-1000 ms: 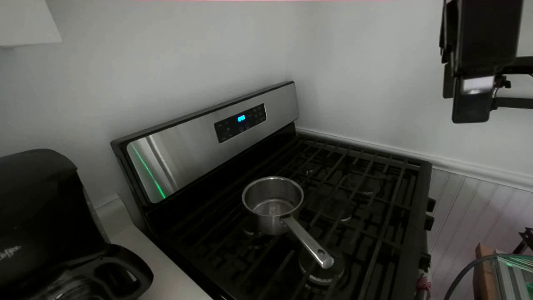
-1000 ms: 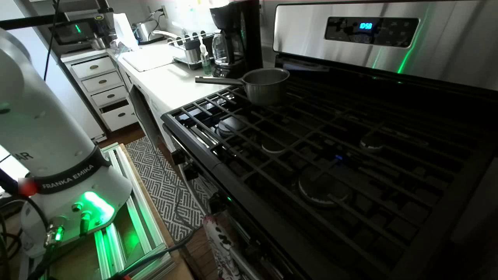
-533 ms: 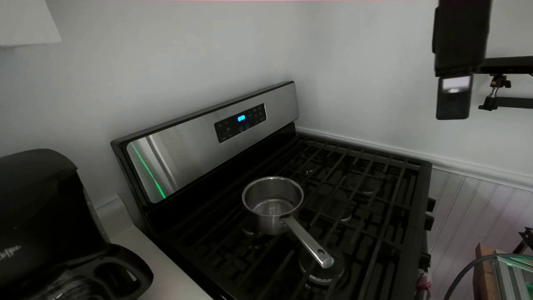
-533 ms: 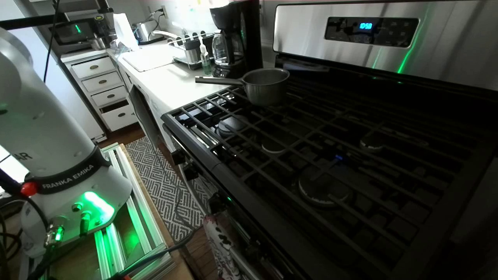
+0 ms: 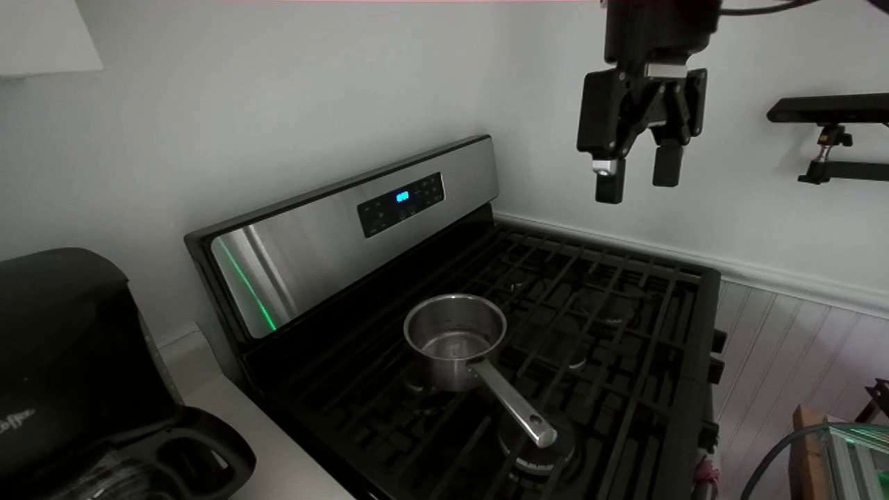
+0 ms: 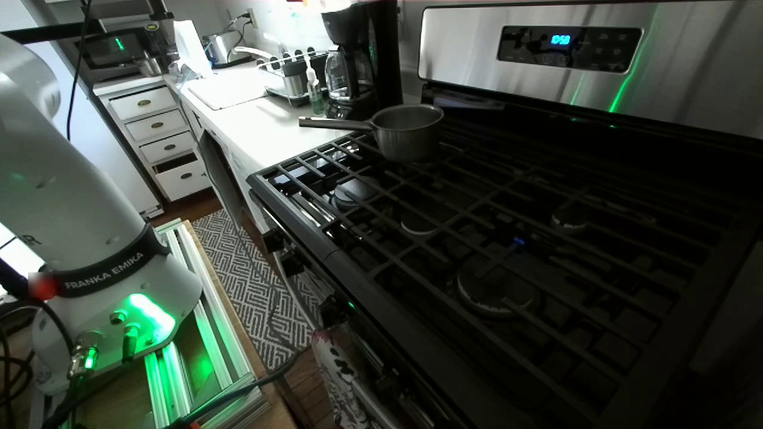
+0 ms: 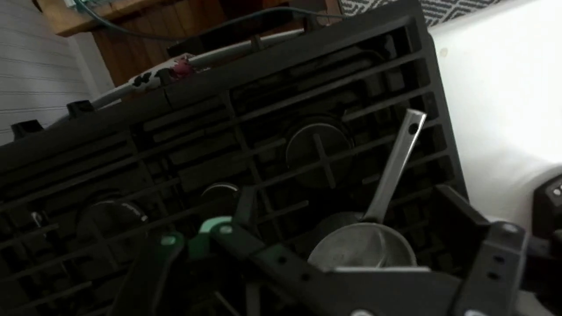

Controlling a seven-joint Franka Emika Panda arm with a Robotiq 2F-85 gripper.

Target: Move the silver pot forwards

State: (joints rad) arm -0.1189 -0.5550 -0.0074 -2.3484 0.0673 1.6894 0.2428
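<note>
The silver pot (image 5: pixel 453 375) stands upright on the stove grates at the back, on the counter side. Its long handle (image 5: pixel 515 406) points to the stove's front. The pot also shows in an exterior view (image 6: pixel 408 140) and in the wrist view (image 7: pixel 351 248), where the gripper body hides its lower part. My gripper (image 5: pixel 638 178) is open and empty, high above the stove and well apart from the pot. In the wrist view the gripper's fingers (image 7: pixel 353 205) stand wide apart, with the pot showing between and beyond them.
The stove's black grates (image 6: pixel 477 205) lie around the pot. The steel back panel (image 5: pixel 319 250) rises behind it. A black coffee maker (image 5: pixel 69 361) stands on the white counter (image 7: pixel 500 87) beside the stove. Walls border the far side.
In an exterior view my gripper has moved left over the stove and turned, so both fingers now show. The arm's lower links have swung slightly. The pot has not moved.
</note>
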